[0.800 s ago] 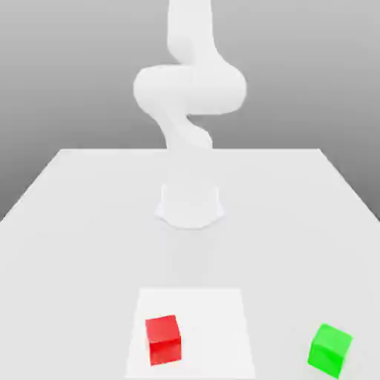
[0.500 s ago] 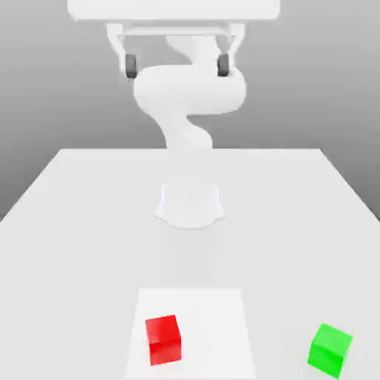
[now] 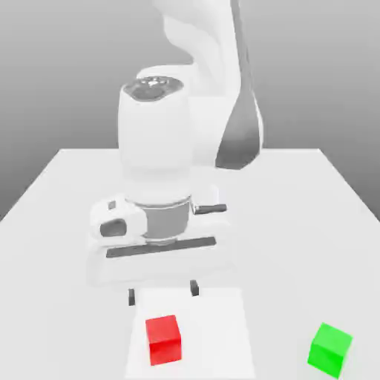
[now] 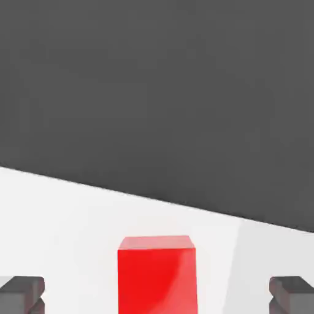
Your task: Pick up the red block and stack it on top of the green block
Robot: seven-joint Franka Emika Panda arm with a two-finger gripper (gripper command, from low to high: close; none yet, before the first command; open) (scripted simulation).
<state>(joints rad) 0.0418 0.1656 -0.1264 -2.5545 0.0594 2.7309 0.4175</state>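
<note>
Your end effector [image 3: 163,292] is spread wide, above the red block [image 3: 163,341] at lower centre-left. The green block [image 3: 330,349] sits lower right.

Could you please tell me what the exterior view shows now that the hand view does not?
Only the exterior view shows the green block, the arm's upper links and the arm's base behind the hand. The hand view adds no object of its own, just a close look down past the spread fingertips. Both show the red block, the open gripper and the white square under the block.
</note>
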